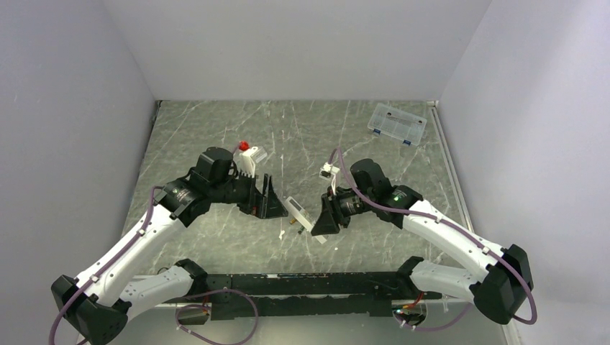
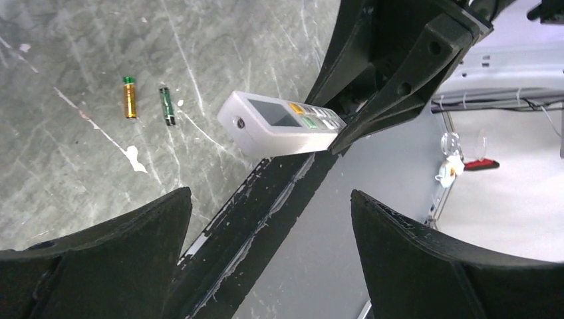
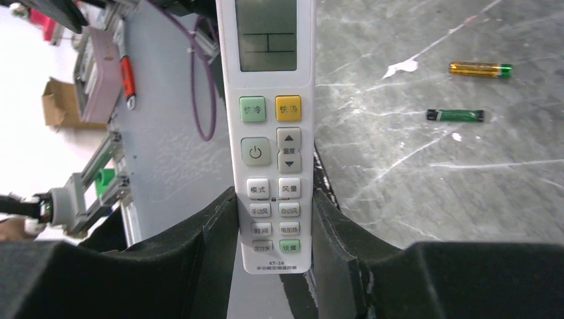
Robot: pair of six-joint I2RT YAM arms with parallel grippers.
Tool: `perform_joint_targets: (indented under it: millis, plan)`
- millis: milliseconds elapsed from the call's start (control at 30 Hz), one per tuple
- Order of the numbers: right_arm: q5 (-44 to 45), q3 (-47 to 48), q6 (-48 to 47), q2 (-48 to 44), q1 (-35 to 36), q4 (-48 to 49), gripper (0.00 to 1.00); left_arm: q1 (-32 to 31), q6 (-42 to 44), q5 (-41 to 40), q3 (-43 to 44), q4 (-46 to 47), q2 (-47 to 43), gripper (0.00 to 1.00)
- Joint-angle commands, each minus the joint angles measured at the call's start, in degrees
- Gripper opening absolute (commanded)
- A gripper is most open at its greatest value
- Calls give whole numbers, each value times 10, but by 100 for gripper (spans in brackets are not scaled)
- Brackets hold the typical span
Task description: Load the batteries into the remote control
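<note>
My right gripper is shut on the lower end of the remote control, a slim white bar whose button face and screen point at the right wrist camera. In the top view the remote control hangs well above the table between the two grippers. My left gripper stands open and empty a short way off its free end. Both batteries lie on the marble apart from the grippers. One is gold and one dark green.
A clear compartment box sits at the back right by the wall. A small white fleck lies near the batteries. A small red-topped part shows on the left arm's wrist. The black base rail runs along the near edge.
</note>
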Motion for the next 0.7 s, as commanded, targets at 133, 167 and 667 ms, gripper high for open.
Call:
perform_joint_targets:
  millis: [133, 167, 667]
  plan:
    - [-140, 35, 9, -2, 3, 37, 0, 3, 44, 85, 19, 11, -9, 94]
    - [-151, 34, 13, -3, 4, 44, 0, 3, 45, 90, 19, 12, -8, 93]
    - [-233, 33, 64, 10, 20, 134, 0, 3, 7, 212, 4, 95, -6, 84]
